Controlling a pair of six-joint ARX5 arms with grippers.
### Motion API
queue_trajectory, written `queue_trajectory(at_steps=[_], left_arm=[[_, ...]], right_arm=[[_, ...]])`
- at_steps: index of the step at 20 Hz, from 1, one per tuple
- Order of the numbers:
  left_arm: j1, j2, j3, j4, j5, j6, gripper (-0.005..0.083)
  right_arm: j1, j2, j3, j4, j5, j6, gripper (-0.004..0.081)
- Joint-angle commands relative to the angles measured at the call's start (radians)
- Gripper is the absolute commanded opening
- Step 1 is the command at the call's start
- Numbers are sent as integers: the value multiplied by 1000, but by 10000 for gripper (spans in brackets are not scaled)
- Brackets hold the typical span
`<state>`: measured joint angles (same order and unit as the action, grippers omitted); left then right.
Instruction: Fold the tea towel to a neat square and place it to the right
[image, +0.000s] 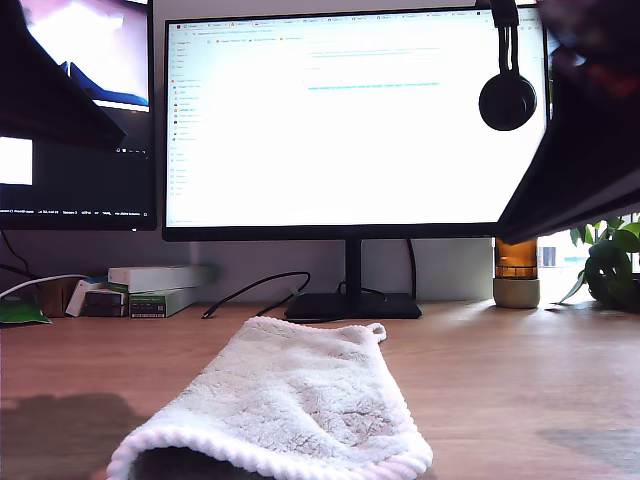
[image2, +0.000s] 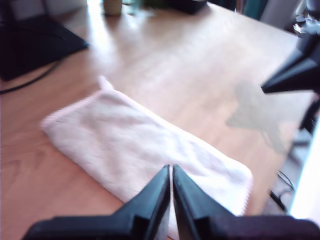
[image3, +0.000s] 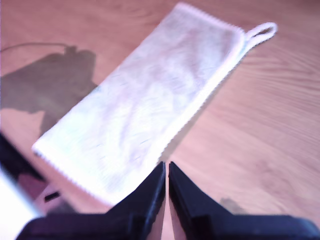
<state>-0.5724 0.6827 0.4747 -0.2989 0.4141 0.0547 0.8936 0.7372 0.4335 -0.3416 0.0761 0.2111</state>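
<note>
The tea towel (image: 285, 405) lies flat on the wooden bench (image: 520, 390), near the camera and a little left of centre in the exterior view, in front of the monitor (image: 350, 120) stand. It reads as a long narrow strip, so I judge it already folded once lengthwise, with another fold across still needed to make a square. Its hanging loop (image3: 261, 31) sits at the far corner, towards the monitor, and the ribbed pink trim (image: 260, 455) runs along the near edge.

My first claw (image2: 171, 172) hovers above the towel's long edge with its jaws pressed together on nothing. My second claw (image3: 166, 167) hangs over the opposite long edge, likewise clenched and empty. Both sit high and clear of the cloth, probably so the strip can be lined up before a corner is pinched; each would have to open before a grasp.

At the far right of the exterior view a bottle (image: 516, 258) stands in a pale holder (image: 516, 292), its amber contents showing, next to a plant (image: 610, 265). Boxes (image: 155, 290) are stacked far left, and headphones (image: 507, 100) hang on the monitor
</note>
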Motion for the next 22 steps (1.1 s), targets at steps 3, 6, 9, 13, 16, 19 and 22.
queue_trajectory(at_steps=[3,6,9,13,16,19,22], left_arm=[[-93,-9,-8,-69,-3,-26,4],[-129,-9,-8,-69,-3,-24,4],[-131,-9,-8,-68,-3,-9,4],[-158,21,-8,-94,-4,278,169],[-205,90,-8,-136,-53,522,205],[-261,176,-8,-179,-138,747,242],[-302,241,-8,-177,-192,937,300]], right_arm=[[9,-23,-9,-29,-35,-109,-7],[9,-21,-9,-23,-17,-126,-7],[9,-20,-9,7,-14,-152,-8],[10,-7,-9,47,-100,-555,-9],[10,12,-9,42,-139,-882,-4],[11,68,-9,9,-164,-1057,54],[18,137,-9,5,-187,-1120,166]])
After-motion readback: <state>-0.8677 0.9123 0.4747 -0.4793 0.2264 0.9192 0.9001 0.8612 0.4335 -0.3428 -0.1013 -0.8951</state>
